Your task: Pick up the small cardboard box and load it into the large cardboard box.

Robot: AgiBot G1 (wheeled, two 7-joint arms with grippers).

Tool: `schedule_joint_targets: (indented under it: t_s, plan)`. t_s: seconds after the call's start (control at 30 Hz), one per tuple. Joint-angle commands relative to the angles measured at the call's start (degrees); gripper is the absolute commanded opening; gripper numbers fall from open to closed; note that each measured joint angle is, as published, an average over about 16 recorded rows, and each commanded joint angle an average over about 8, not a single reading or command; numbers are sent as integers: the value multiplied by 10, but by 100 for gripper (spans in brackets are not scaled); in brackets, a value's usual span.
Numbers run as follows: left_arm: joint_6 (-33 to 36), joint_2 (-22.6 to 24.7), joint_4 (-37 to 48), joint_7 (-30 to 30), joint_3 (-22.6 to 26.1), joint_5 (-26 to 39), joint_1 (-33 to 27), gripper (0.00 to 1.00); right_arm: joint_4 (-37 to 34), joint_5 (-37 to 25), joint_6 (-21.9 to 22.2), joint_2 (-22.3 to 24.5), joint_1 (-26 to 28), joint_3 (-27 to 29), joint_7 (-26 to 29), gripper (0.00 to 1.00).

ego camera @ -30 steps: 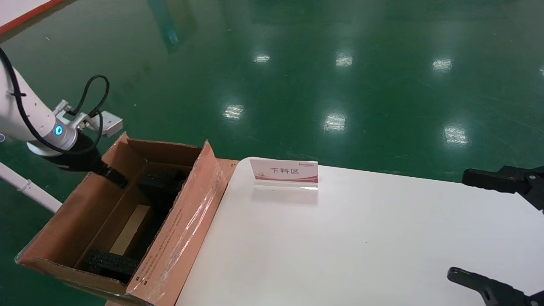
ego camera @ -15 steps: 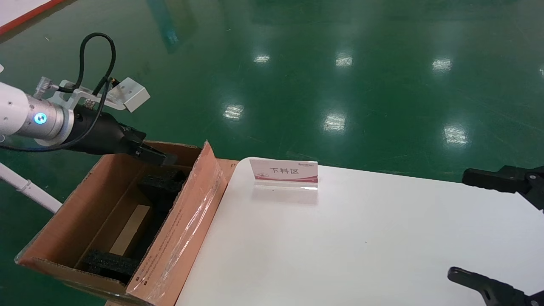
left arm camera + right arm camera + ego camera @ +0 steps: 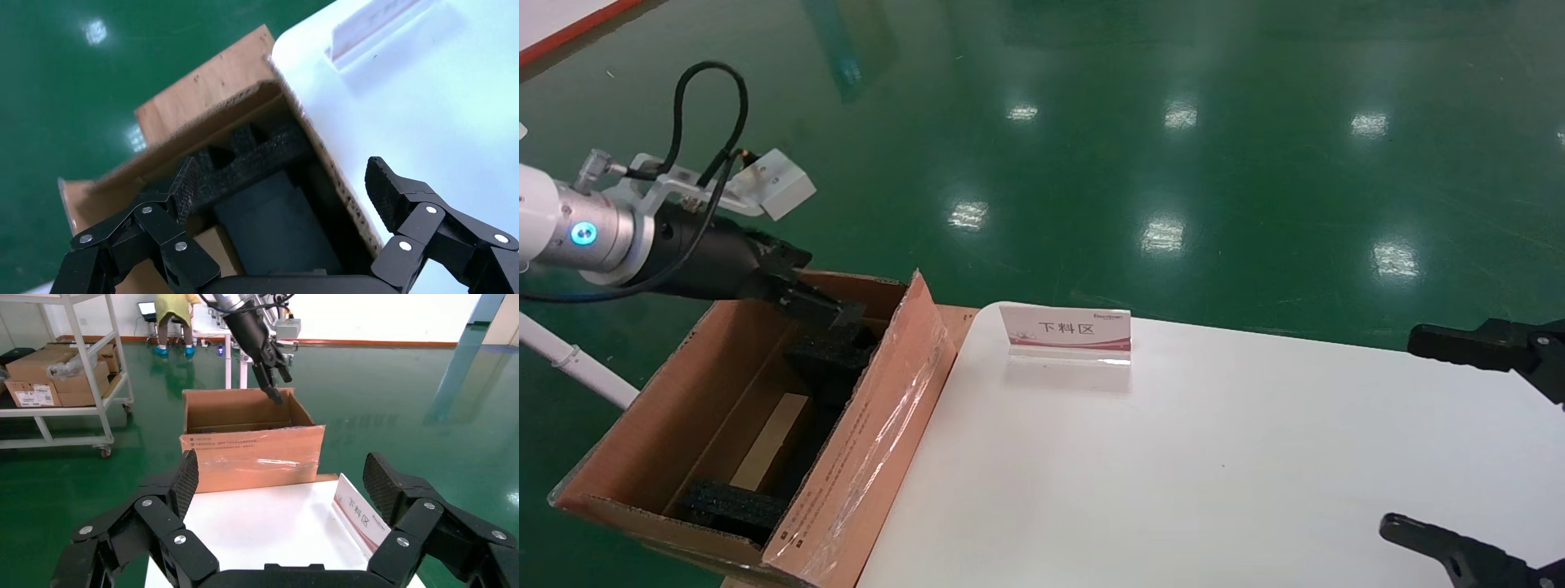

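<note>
The small cardboard box lies inside the large one, between black foam blocks. The large cardboard box (image 3: 870,441) stands off the table's left end, flaps upright, with black foam blocks (image 3: 834,351) inside; it also shows in the left wrist view (image 3: 208,92) and the right wrist view (image 3: 251,456). My left gripper (image 3: 834,309) hangs open over the box's far end, above a foam block (image 3: 257,156), and holds nothing (image 3: 281,184). My right gripper (image 3: 1418,433) stays open and parked over the table's right edge, empty (image 3: 281,478).
A white-and-pink sign stand (image 3: 1066,333) sits near the far edge of the white table (image 3: 1173,474). Green floor surrounds the table. In the right wrist view, a shelf cart with cartons (image 3: 55,373) and a person (image 3: 174,318) are far behind the box.
My left gripper rose from the box's left wall, swung across to its far end, then dipped slightly toward the foam. The right arm has not moved.
</note>
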Motion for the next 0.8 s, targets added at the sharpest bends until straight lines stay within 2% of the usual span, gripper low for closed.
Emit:
schedule_joint_targets:
  t_s: [0.03,0.8]
  plan:
    - [7,2,0,11,-20,-6,15,100,0,0,0,0,0,0,0,100]
    - [136,53,15,232,-420,-148,323,100,0,0,0,0,0,-1,0,100]
